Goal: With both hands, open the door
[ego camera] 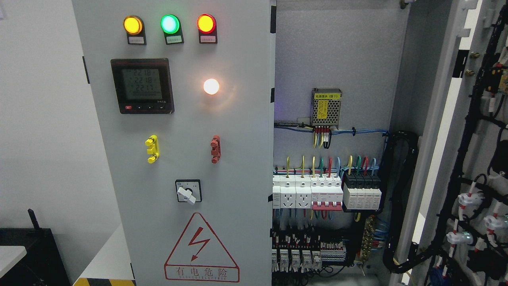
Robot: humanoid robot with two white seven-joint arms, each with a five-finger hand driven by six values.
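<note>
A grey electrical cabinet fills the head view. Its left door (238, 167) stands closed and carries three lit indicator lamps (169, 24), a digital meter (142, 85), a glowing white lamp (211, 86), a yellow handle (152, 148), a red handle (215, 149), a rotary switch (188, 191) and a red lightning warning triangle (201, 248). The right door (476, 159) is swung wide open at the right edge, its inner side laced with black cable bundles. Neither of my hands nor arms shows in this view.
The open compartment shows a yellow-labelled power supply (326, 106), rows of breakers and sockets (313, 192), and coloured wiring. A white wall lies to the left. A black box with an antenna (33, 246) sits at lower left. Yellow-black floor tape (103, 281) runs below.
</note>
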